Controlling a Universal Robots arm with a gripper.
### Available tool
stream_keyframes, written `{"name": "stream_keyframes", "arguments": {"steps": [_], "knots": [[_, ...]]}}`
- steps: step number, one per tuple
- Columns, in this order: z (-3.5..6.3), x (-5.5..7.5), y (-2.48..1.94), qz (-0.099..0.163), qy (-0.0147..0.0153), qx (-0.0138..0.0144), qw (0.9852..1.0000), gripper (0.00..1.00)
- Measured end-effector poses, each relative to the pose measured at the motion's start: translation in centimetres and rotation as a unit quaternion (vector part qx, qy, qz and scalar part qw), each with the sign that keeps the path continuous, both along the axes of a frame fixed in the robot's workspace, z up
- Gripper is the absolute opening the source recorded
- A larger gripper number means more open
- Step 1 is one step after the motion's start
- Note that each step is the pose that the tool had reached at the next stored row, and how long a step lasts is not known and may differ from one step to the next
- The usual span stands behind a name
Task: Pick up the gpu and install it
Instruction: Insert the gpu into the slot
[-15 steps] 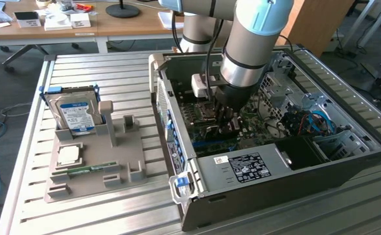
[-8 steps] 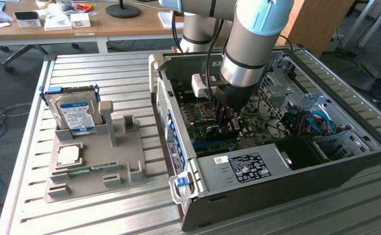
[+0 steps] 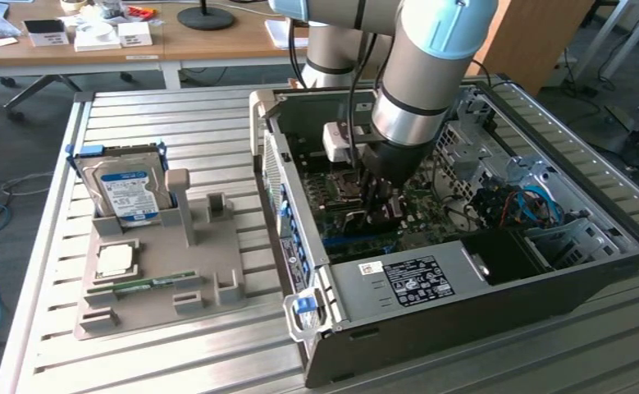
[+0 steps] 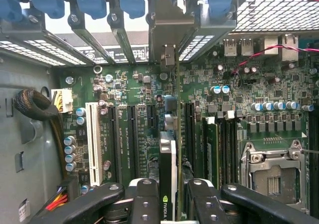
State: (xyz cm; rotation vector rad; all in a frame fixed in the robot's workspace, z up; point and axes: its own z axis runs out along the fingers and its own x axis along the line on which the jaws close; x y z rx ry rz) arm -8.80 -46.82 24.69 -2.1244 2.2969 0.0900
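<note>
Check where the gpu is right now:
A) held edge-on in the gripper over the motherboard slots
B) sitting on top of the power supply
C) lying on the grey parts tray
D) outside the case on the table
A: the gripper clamps the gpu edge-on above the motherboard inside the case.

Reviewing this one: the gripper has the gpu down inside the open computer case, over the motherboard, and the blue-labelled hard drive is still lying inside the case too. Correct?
Not quite. The gripper does hold the gpu on edge over the motherboard inside the computer case, but the hard drive is not in the case. The exterior view shows it standing in the grey holder on the table, to that view's left of the case.
</note>
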Motion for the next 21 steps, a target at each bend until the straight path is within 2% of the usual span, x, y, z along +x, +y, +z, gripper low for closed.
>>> {"name": "stream_keyframes", "arguments": {"steps": [21], "knots": [[-0.41, 0.0, 0.0, 0.0, -0.0003, 0.0, 1.0, 0.27]]}}
